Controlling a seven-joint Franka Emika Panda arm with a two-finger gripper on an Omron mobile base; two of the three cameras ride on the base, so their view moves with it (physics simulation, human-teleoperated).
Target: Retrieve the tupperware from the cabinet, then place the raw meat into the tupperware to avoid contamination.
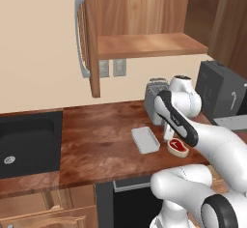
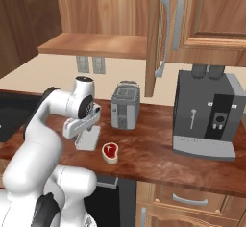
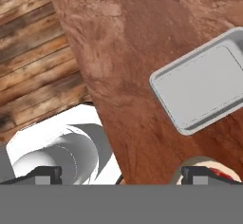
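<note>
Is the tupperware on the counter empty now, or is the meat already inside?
Empty: the tupperware shows a bare floor; the raw meat lies beside it.

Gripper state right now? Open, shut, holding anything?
Gripper: open and empty, fingers wide apart above the counter, with the tupperware and the raw meat lying on the counter, ungrasped.

A reddish-brown wooden counter (image 1: pixel 96 140) was seen running below the wall cabinet. On it, a shallow grey-white tupperware (image 1: pixel 145 139) was laid flat, and a red steak (image 1: pixel 178 147) was placed just beside it, apart from it. A silver toaster (image 2: pixel 125 105) was stood behind them, and a dark coffee machine (image 2: pixel 207 115) was set further along.
</note>
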